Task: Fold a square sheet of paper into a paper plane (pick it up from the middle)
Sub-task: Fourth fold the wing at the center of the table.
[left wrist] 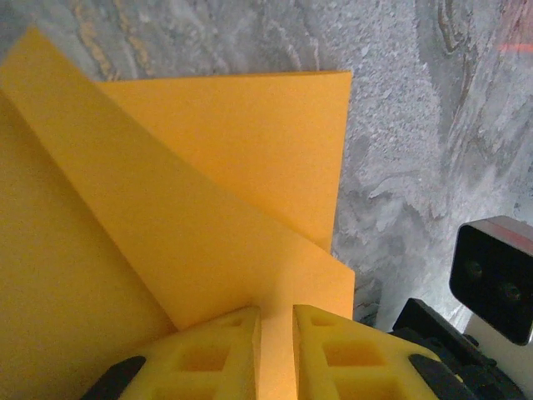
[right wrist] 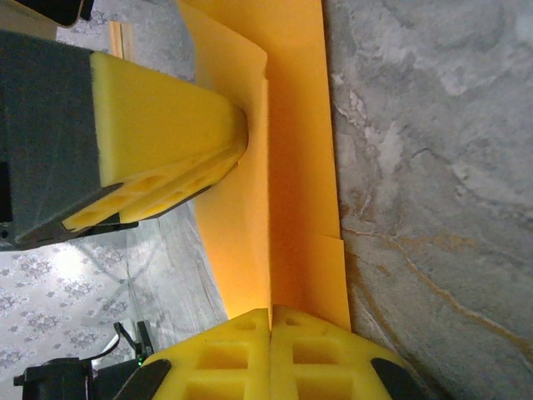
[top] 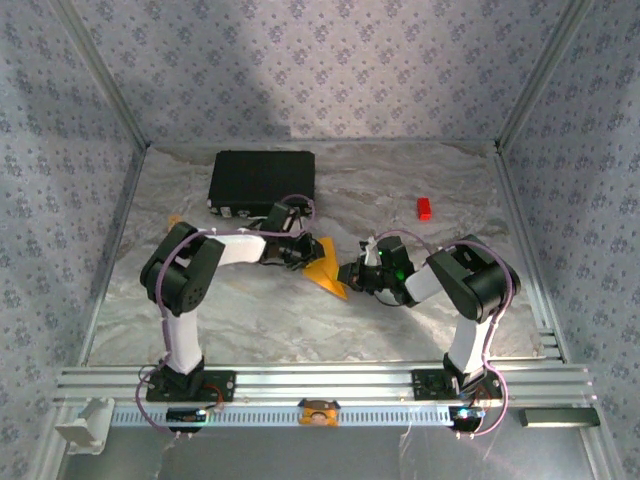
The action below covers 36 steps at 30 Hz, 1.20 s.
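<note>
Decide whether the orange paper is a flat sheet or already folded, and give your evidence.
Folded: the orange paper shows overlapping layers with a diagonal flap edge. Only the right hand pinches it.

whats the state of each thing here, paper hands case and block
square sheet of paper, partly folded, pinched by the right hand
left hand, partly open at the folded layers
right hand, shut on the paper's edge
black case, closed, lying flat
red block, lying alone, untouched
</note>
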Motion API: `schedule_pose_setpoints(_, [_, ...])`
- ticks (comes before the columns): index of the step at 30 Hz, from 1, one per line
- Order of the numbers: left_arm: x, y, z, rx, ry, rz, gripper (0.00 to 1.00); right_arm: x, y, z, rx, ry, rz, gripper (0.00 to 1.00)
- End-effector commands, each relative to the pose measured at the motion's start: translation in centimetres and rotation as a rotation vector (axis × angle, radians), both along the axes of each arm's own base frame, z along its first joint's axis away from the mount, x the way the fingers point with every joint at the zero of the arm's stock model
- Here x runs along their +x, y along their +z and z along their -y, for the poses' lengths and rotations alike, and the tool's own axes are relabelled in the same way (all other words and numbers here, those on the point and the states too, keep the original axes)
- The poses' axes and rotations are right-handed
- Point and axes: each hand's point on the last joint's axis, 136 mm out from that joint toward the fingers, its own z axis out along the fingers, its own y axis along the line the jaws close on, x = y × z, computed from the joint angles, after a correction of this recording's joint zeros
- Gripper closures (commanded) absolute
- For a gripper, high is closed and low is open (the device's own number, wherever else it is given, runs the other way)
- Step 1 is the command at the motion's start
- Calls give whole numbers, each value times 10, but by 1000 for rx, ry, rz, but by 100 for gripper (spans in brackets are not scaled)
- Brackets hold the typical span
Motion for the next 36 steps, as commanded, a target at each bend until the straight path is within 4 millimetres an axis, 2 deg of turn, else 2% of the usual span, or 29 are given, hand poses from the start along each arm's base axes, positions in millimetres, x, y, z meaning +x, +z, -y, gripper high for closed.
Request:
schedule_pose_setpoints(1, [2,-1,4,7,-9,1,83,-10,-43,22,-125,-67,-138,100])
schedule_pose_setpoints(10, [-2,-12,2,40,-38,-23,83,-10,-44,23,-135,-69,-145,99])
schedule_pose_setpoints(18, [-8,-21,0,64,-55,-43,83,-12,-38,21,-133,-58,-139,89])
schedule_pose_setpoints(21, [-8,-20,-1,69,-57,-43,83,-15,-31,20,-151,-41,-122,85])
schedule_pose_setpoints(29, [-8,-21,-1,69,-56,-46,83,-30,-27,29,-251,9,-98,77])
schedule_pose_setpoints(32, [-8,-21,-1,69,-58,-46,83,-35,-24,23,-233,55,-96,75])
schedule_pose_setpoints(36, [-9,-21,-1,67,-58,-49,84,-40,-30,26,-268,71,-110,74])
